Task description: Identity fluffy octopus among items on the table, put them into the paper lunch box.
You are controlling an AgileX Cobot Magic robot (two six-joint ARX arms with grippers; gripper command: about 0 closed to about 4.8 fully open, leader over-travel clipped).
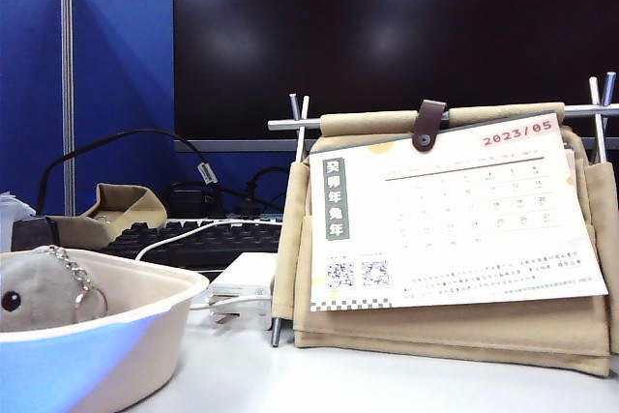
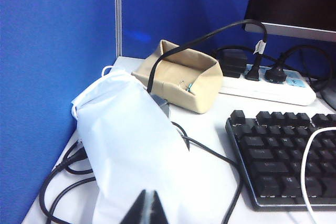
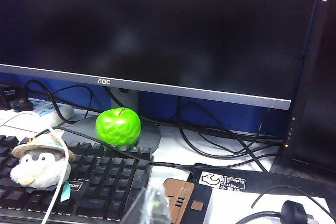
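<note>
Octopus (image 1: 34, 294) lies inside the lunch box (image 1: 145, 321) at the exterior view's lower left, keyring uppermost, on the left arm's side of the table (image 1: 387, 384); no gripper appears in this view, so its bearing from either pincer cannot be read. Left wrist view: left gripper (image 2: 146, 209) is closed and empty over a white bag (image 2: 131, 145); neither octopus nor box is visible. Right wrist view: right gripper (image 3: 152, 208), blurred, reads closed and empty above a keyboard (image 3: 105, 177), with an apple (image 3: 118, 126) and penguin plush (image 3: 39, 162) beyond.
</note>
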